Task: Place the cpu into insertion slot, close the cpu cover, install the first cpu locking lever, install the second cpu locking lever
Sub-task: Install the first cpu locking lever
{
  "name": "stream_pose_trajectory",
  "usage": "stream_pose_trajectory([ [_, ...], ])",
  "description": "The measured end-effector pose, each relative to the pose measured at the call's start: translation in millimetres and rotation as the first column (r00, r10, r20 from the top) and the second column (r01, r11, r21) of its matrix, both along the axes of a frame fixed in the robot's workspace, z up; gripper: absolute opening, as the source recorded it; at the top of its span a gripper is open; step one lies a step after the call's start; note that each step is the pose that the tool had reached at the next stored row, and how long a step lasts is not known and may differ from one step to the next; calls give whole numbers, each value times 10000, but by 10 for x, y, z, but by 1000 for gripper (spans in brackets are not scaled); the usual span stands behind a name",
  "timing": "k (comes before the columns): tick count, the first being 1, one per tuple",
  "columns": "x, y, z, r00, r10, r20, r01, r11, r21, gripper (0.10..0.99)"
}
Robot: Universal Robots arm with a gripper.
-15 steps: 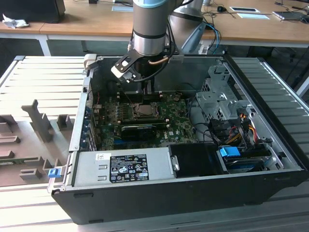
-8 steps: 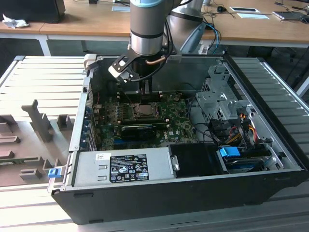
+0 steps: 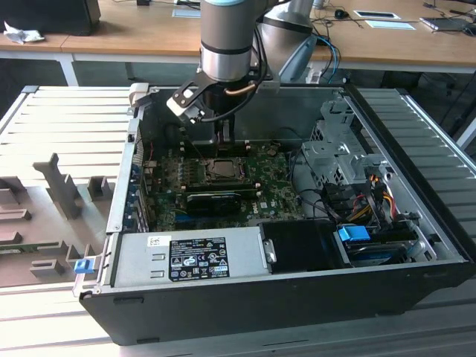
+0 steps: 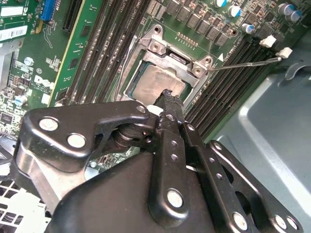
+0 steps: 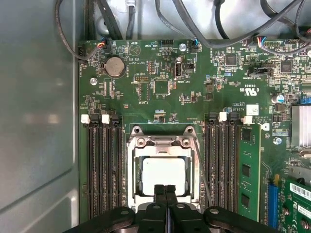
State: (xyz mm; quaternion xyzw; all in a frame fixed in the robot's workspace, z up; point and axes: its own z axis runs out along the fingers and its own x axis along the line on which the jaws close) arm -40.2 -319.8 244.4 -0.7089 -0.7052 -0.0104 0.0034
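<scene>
The cpu (image 5: 164, 174) lies flat in the insertion slot (image 3: 211, 171) on the green board, its pale metal top showing through the window of the cpu cover (image 5: 163, 142). The cover lies down over the chip. My gripper (image 5: 165, 188) is shut with nothing between its fingers. Its tips hang just over the socket's edge, at the rim of the cpu (image 4: 158, 82). A thin locking lever (image 4: 243, 63) sticks out sideways from the socket corner, away from the frame. In the exterior view the gripper (image 3: 223, 140) hangs right above the cpu (image 3: 222, 169).
Black memory slots (image 5: 103, 165) flank the socket, and a green memory module (image 5: 247, 170) stands in one. A long black card (image 3: 216, 199), the power supply (image 3: 193, 256), the drive cage (image 3: 335, 152) and cables crowd the case. The grey case wall (image 5: 39, 121) is close by.
</scene>
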Motion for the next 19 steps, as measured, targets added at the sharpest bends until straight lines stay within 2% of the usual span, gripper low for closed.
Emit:
stream_pose_trajectory([
  [11, 0, 0, 83, 10000, 0, -1, 0, 10000, 0, 106],
  [19, 0, 0, 206, 10000, 0, -1, 0, 10000, -1, 106],
])
